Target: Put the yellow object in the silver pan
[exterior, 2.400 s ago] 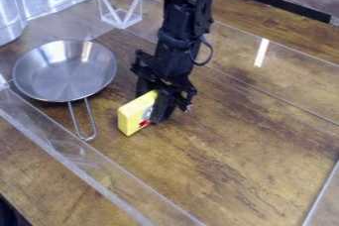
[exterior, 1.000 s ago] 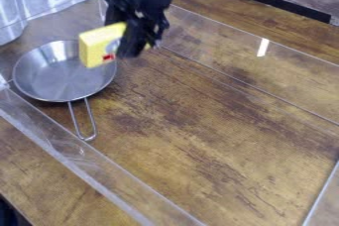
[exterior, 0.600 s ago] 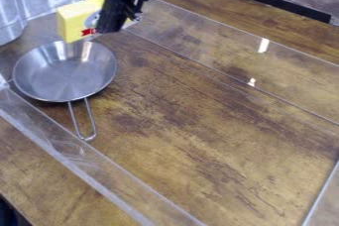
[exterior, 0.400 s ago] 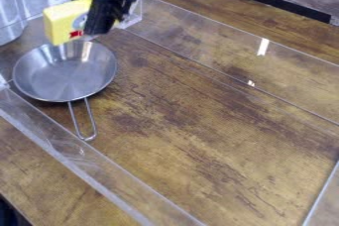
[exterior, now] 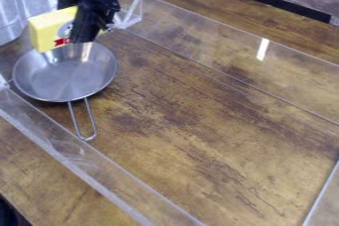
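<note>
- The small yellow rectangular block (exterior: 54, 28), with a red-and-white label showing at its lower right side, hangs in the air, tilted, clear of any surface.
- It sits at the tip of the black robot gripper (exterior: 75, 34), whose jaws are clenched on the block; the block sticks out to the left of the jaws as the camera sees it, with most of its yellow face in plain sight.
- The fingertips themselves are dark and blurred against the arm, so exactly where they meet the block cannot be made out.
- The block is raised over the far rim of the round, shallow, shiny silver metal pan (exterior: 51, 73), near the pan's upper left part in the picture; block and pan are apart, not touching.
- The pan lies flat near the left edge of the tabletop, and nothing lies in its bowl.
- Its thin wire-loop handle (exterior: 82, 119) reaches from the pan's near side toward the front edge of the tabletop.
- The dark brown, worn wooden tabletop (exterior: 212, 121) carries the pan; clear, glossy strips run diagonally across the wood and catch bright reflections toward the right.
- The black arm comes down from the top edge of the picture, above the far left corner of the tabletop.
- A small clear plastic stand (exterior: 129, 12) is partly visible just to the right of the arm, near the far edge.
</note>
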Motion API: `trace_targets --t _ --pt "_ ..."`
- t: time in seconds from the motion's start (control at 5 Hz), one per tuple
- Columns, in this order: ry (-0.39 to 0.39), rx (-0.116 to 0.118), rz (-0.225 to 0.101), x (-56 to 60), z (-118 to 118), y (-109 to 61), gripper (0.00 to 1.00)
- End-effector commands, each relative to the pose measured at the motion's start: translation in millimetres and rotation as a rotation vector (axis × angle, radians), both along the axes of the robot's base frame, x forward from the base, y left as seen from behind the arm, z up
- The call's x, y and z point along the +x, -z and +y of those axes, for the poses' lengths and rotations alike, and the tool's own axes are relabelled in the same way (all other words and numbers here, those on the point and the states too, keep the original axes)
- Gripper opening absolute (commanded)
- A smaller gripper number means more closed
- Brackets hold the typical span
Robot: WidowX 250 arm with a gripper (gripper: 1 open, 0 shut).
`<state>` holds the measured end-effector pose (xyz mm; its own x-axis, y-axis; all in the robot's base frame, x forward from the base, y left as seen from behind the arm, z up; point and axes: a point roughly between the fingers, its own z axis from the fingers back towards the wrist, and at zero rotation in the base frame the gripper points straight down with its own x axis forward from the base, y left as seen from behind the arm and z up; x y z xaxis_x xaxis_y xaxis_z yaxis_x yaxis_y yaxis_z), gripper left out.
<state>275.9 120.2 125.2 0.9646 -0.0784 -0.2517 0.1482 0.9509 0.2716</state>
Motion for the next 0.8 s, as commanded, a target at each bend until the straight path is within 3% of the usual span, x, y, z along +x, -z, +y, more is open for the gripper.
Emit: trace_targets --t 0.0,0.2,0.6 --pt "-0.02 0.023 -0.08 -1.8 7.8 -21.9 1.0" --pt "-0.021 0.02 -0.075 -0.2 12.3 -17.3 1.0" --pt "0.077 0.002 -0.077 5.5 21.1 3.2 1.0"
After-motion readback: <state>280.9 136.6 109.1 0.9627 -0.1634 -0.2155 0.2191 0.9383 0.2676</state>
